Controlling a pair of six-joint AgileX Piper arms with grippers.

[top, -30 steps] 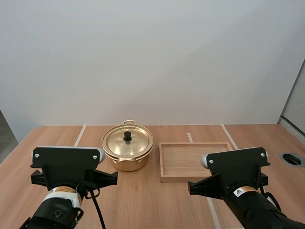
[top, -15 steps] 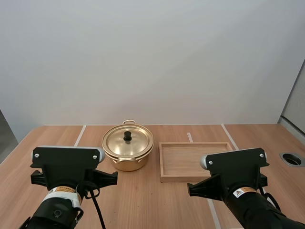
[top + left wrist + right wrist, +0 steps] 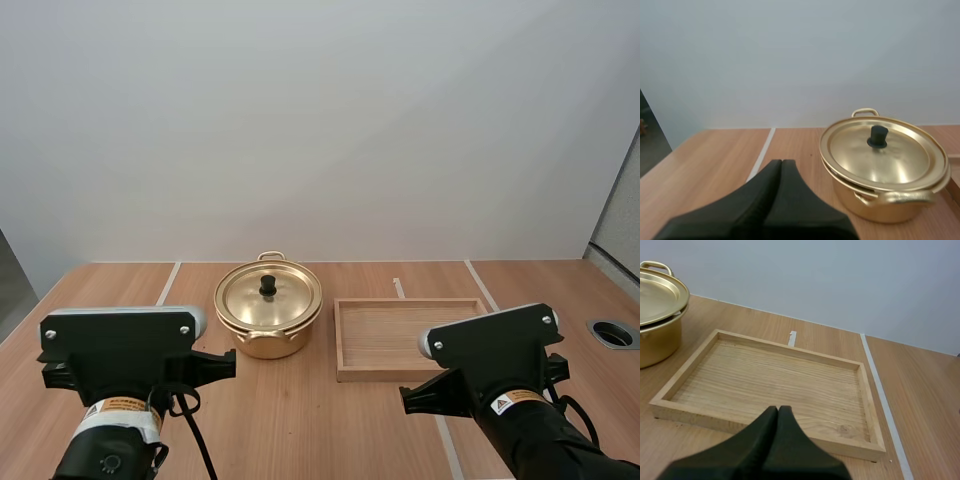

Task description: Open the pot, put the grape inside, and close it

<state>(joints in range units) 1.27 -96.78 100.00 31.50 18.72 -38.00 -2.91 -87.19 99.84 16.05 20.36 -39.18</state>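
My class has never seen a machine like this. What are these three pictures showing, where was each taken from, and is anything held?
It is a robot with a left arm and a right arm at a wooden table. One picture looks down from behind and above them. The other two come from cameras on each wrist; the dark wedge up close is that arm's hand. The left hand faces a gold pot with its lid on; the right hand faces a wooden tray beside the pot. Both hands are shut, holding nothing.

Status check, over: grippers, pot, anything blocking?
Left gripper shut, short of the pot. Right gripper shut, at near side of wooden tray. Lid on pot. Nothing blocking it.
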